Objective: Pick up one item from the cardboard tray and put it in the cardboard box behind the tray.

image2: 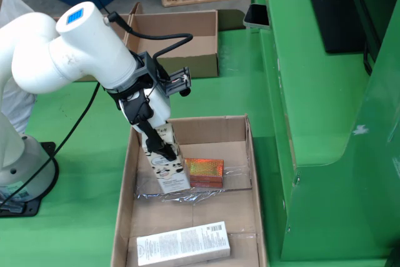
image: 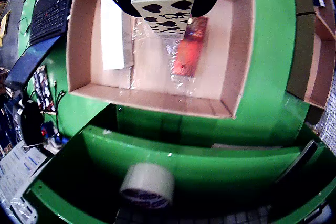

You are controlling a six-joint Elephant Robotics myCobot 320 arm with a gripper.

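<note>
While the gripper [image2: 164, 152] was clamped on the white heart-print carton [image2: 169, 167], the carton stood upright inside the cardboard tray [image2: 122, 217], just beside an orange box [image2: 205, 172]; whether its base touched the floor was unclear. The cardboard box [image2: 200, 60] sat behind.

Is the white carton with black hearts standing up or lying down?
Standing up. The carton is upright in the cardboard tray, with the gripper clamped around it.

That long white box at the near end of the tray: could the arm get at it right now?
Probably not yet. The gripper is shut on the cream carton, so it has no free grasp. The long white box itself lies flat in the cardboard tray with nothing on top, so the way looks free once the carton is dropped.
</note>
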